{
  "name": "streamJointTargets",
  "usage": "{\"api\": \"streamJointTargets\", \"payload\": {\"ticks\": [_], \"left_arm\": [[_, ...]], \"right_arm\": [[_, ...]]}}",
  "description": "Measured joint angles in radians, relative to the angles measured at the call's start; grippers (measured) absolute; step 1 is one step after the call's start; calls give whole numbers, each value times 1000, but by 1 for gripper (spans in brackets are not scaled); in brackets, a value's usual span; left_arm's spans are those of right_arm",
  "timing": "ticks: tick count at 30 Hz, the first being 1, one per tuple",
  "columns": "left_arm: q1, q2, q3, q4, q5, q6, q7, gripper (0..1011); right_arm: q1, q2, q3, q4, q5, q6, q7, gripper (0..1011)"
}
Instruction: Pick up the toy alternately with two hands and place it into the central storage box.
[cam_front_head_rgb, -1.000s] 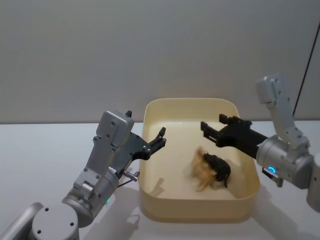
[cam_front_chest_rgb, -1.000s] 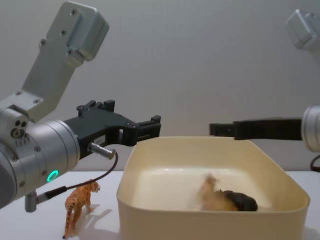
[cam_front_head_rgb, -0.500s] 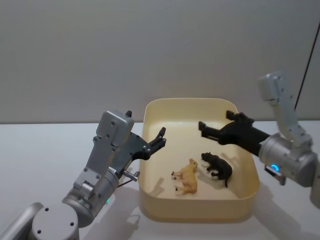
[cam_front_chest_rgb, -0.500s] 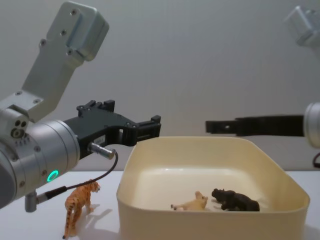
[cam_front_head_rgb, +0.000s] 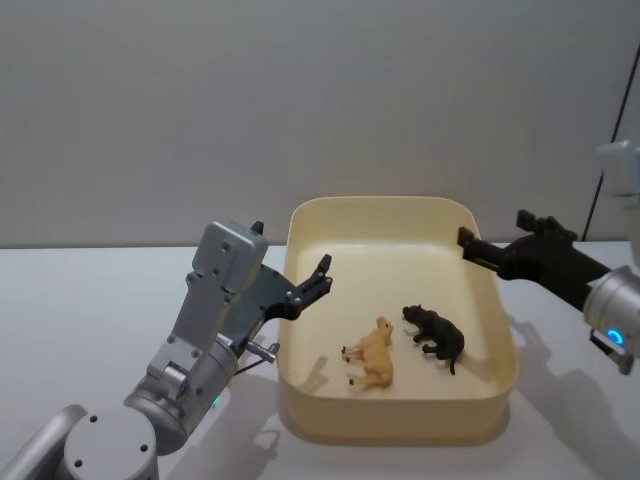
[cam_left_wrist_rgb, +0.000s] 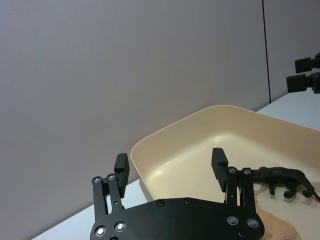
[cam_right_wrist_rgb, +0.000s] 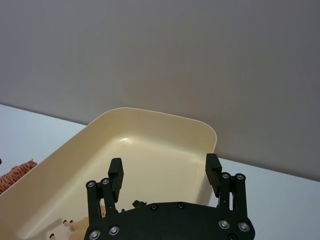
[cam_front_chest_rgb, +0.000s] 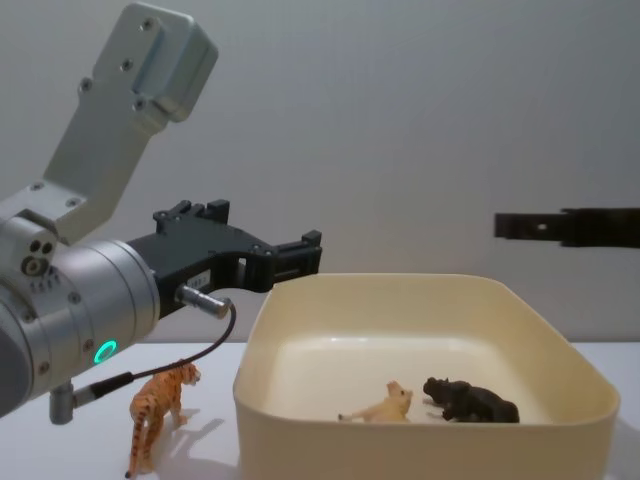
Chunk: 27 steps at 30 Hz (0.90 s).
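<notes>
Box: the cream-yellow central storage box (cam_front_head_rgb: 390, 425) is set on the white desk (cam_front_head_rgb: 90, 300).
Toys inside: a tan animal figure (cam_front_head_rgb: 371, 356) is laid on its side on the box floor, toward the front wall. A black animal figure (cam_front_head_rgb: 435, 335) is seen just beside it, nearer the box's right wall, and the two are not touching.
Toy outside: a striped tiger figure (cam_front_chest_rgb: 160, 408) is stood upright on the desk, just outside the box's left wall.
Left arm: the left gripper (cam_front_head_rgb: 326, 273) is held above the box's left rim, pointed inward. Its fingers are spread wide and nothing is gripped.
Right arm: the right gripper (cam_right_wrist_rgb: 164, 163) is held over the box's right rim, well above the toys. Its fingers are spread wide and nothing is carried.
</notes>
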Motion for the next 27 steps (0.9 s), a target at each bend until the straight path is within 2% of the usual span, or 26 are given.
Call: {"api": "streamJointTargets", "payload": {"ticks": [15,27], "left_arm": [[9,8,-3,-13,-5,17,1,1001],[86,73,-24,-128,-79,153,71,1001]], "right_arm": [[-38,36,32,-51,44,1,-28,1001],[-49,46,41,-64,55,2,-35,1001]]}}
